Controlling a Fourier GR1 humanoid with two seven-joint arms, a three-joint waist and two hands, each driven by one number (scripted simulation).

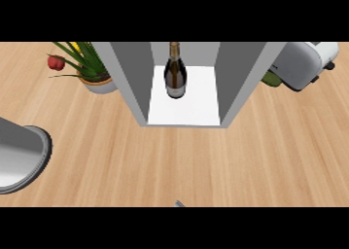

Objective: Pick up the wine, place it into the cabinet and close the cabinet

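Robot hand: neither one is showing; only a small grey sliver (179, 204) is poking in at the near edge of the surface (205, 160), so I cannot tell whether either is open, closed or gripping anything.
Round metal object (17, 158): sitting at the near left edge of the surface, partly cut off, well apart from the cabinet.
Cabinet (234, 82): standing at the far middle of the surface, its front facing the robot and lying open; no door is showing in this view.
Wine bottle (175, 73): standing upright on the cabinet's white floor, toward the back and centred between the grey side walls, likely so a door can swing past it.
Potted plant (91, 68): sitting at the far left, just beside the cabinet's left wall.
Toaster (303, 63): sitting at the far right, near the cabinet's right wall.
Task stage: judging by the bottle's place, only the closing is remaining.
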